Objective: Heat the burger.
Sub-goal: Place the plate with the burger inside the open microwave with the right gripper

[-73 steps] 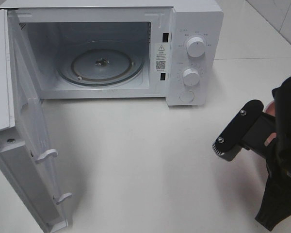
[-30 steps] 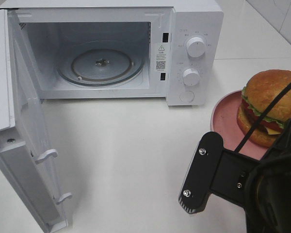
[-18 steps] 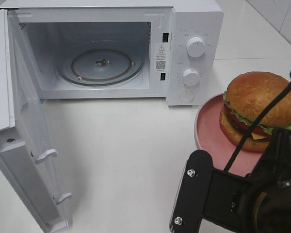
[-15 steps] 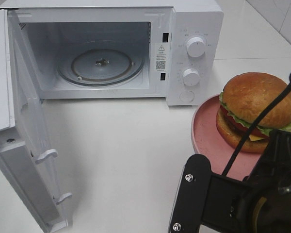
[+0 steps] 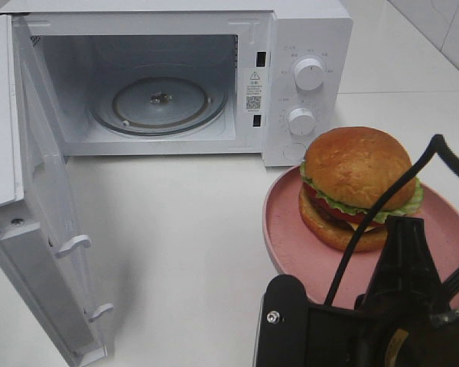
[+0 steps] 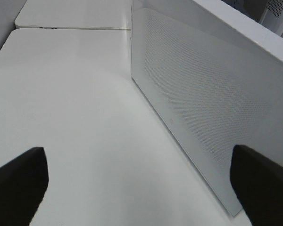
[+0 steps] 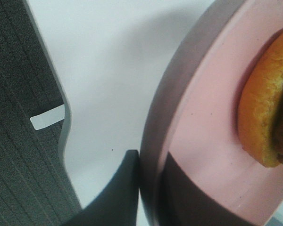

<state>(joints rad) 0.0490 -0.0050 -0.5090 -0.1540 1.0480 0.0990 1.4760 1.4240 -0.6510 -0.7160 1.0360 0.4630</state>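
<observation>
As right jaws clamp plate (image 5: pixel 272 229), burger (image 5: pixel 357 177) atop

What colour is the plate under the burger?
The plate is pink, seen best in the exterior high view.

Golden-brown burger (image 5: pixel 358 172), pink plate (image 5: pixel 291 245), white microwave (image 5: pixel 314 30)

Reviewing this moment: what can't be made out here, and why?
Exterior high: the right arm hides the plate's near rim and the right gripper; dial labels are too small to read.
Right wrist: the edge cuts off most of the burger.
Left wrist: only the left gripper's fingertips show.
</observation>
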